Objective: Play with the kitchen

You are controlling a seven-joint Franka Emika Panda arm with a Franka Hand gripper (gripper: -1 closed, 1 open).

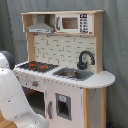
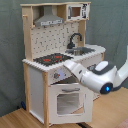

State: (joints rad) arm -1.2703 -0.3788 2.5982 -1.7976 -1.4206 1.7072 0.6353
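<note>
One kitchen (image 2: pixel 57 60) stands upright on a wooden floor (image 2: pixel 15 120) in front of a grey curtain (image 1: pixel 12 35). It carries one hob (image 2: pixel 50 59), one sink (image 1: pixel 74 74), one faucet (image 1: pixel 84 59), one hood (image 2: pixel 49 20), one microwave (image 1: pixel 74 23) and one windowed oven door (image 2: pixel 67 100). In the second exterior view, the fingers (image 2: pixel 66 65) touch the kitchen's front edge just below the hob; their state cannot be determined. The oven door is directly below the fingers. Open floor lies in front of the kitchen.

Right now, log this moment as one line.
arm at kitchen front, near knobs | oven door partly open | finger state cannot be determined
</note>
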